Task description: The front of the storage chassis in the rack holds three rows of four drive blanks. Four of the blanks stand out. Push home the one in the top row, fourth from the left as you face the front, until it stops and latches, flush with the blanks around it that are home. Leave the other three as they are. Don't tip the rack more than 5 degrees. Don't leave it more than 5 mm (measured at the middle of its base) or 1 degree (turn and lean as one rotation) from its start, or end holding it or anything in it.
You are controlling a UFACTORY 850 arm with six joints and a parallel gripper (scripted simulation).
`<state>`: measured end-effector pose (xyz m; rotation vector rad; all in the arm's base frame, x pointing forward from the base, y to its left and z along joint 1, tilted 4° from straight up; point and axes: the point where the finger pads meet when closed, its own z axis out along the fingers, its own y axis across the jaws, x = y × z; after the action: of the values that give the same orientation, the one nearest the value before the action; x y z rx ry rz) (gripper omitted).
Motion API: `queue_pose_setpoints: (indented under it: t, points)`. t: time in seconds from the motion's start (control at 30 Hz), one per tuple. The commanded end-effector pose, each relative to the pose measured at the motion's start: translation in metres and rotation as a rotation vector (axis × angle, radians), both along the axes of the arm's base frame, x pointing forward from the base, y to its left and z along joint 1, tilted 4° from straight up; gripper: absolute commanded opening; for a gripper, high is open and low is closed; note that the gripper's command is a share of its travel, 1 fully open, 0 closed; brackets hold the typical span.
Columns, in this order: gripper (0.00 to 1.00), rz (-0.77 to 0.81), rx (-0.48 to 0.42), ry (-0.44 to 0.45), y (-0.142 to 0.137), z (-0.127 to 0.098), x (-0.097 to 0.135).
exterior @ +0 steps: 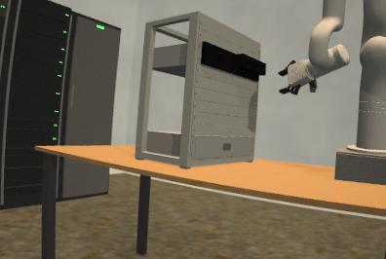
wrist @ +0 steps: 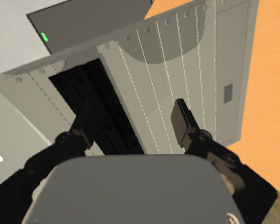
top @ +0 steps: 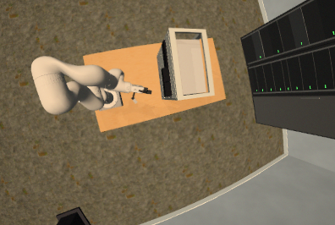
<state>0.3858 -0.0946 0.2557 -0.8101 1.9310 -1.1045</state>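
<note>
The grey rack (exterior: 200,91) stands on the orange table (exterior: 273,175). The black storage chassis (exterior: 233,61) with its drive blanks sits near the top of the rack's front; some blanks at its far end stand out a little. My gripper (exterior: 288,80) is open and empty, level with the chassis and a short way in front of it, fingers pointing at the rack. In the wrist view the fingers frame the dark chassis and the grey front panels below it. From above the gripper (top: 145,90) is apart from the rack front (top: 166,72).
The arm's base block (exterior: 361,164) stands on the table at the right. Tall black server cabinets (exterior: 49,100) stand on the floor behind the rack. The rack holds a grey shelf (exterior: 171,56) high up and a grey unit (exterior: 163,144) at the bottom.
</note>
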Motion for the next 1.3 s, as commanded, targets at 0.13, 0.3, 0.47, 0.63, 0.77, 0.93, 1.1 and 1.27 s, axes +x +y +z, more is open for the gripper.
queue_pose_setpoints:
  t: [0.13, 0.3, 0.47, 0.63, 0.77, 0.93, 1.1, 1.27]
  points:
    - [1.00, 0.069, -0.079, -0.044, 0.007, 0.017, 0.005]
    - [1.00, 0.116, -0.137, -0.077, 0.013, 0.030, 0.007]
    - [1.00, 0.156, -0.187, -0.107, 0.019, 0.041, 0.008]
    - [1.00, 0.176, -0.213, -0.124, 0.022, 0.046, 0.008]
    - [1.00, 0.200, -0.244, -0.144, 0.026, 0.053, 0.008]
    - [1.00, 0.223, -0.276, -0.166, 0.030, 0.061, 0.008]
    - [1.00, 0.242, -0.301, -0.183, 0.034, 0.066, 0.008]
    - [1.00, 0.250, -0.313, -0.192, 0.036, 0.069, 0.008]
